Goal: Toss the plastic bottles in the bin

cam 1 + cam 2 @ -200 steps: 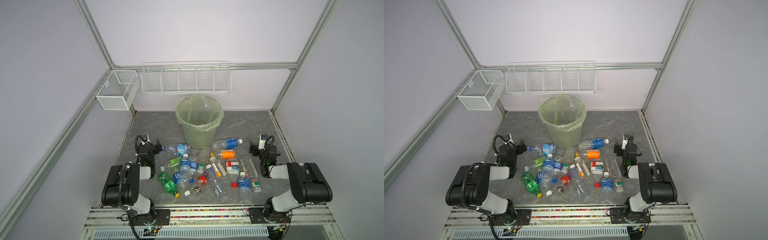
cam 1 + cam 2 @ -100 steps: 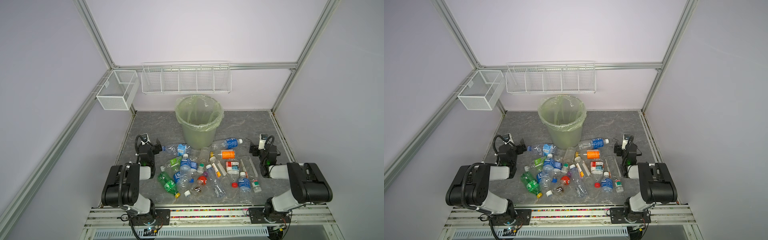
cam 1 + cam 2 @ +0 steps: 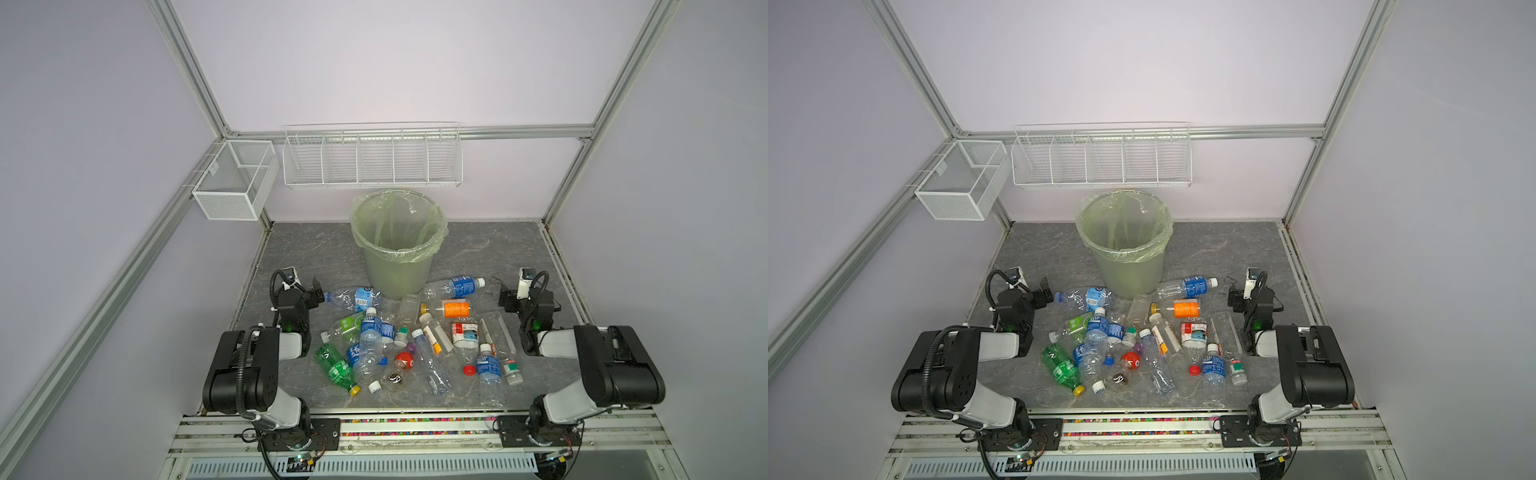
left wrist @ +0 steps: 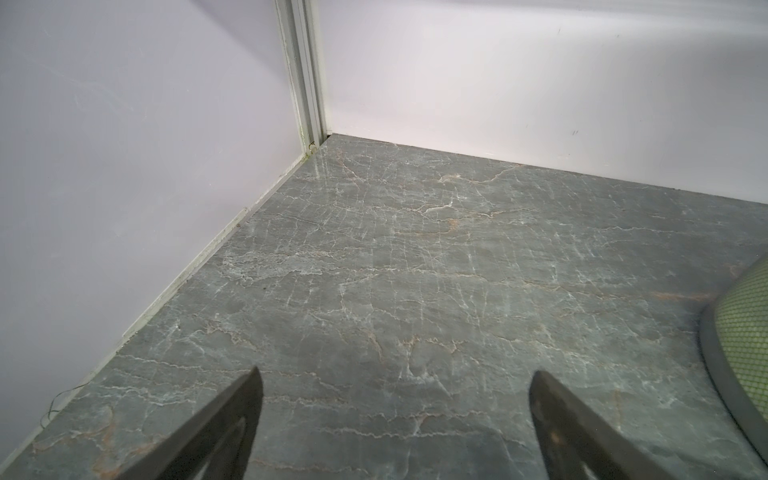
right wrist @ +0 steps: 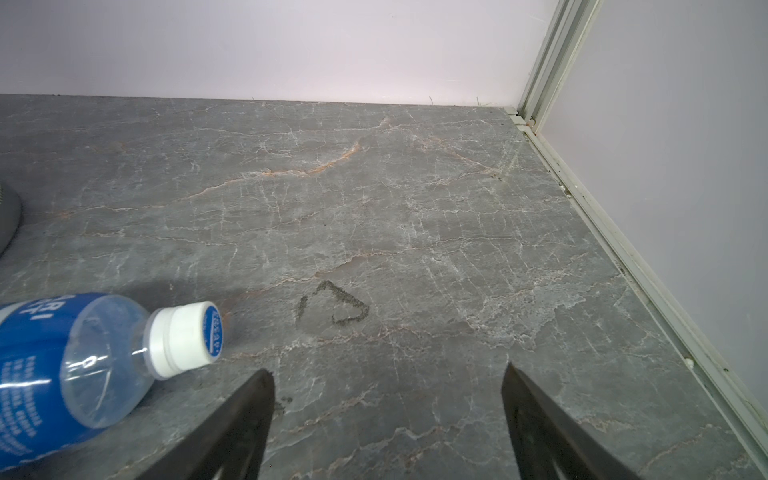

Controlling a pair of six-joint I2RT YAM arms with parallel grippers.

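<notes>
The left fingers [image 4: 237, 415] and right fingers [image 5: 245, 415] gape wide, holding nothing; bottles [image 3: 371, 332] litter the worktop [image 3: 311, 249] before the bin [image 3: 397, 270].

From my right wrist, the blue-labelled bottle [image 5: 62, 365] runs off the view's edge (only its neck end shows). From my left wrist, the bin [image 4: 744, 328] is a cut-off sliver. In both top views, print on the plastic bottles [image 3: 370, 332] is too small to read.

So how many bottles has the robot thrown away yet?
None that I can see: no bottle shows inside the bin. Nothing is in hand either; the left gripper and right gripper are open and empty. All the plastic bottles lie on the table, so the whole job is left.
</notes>
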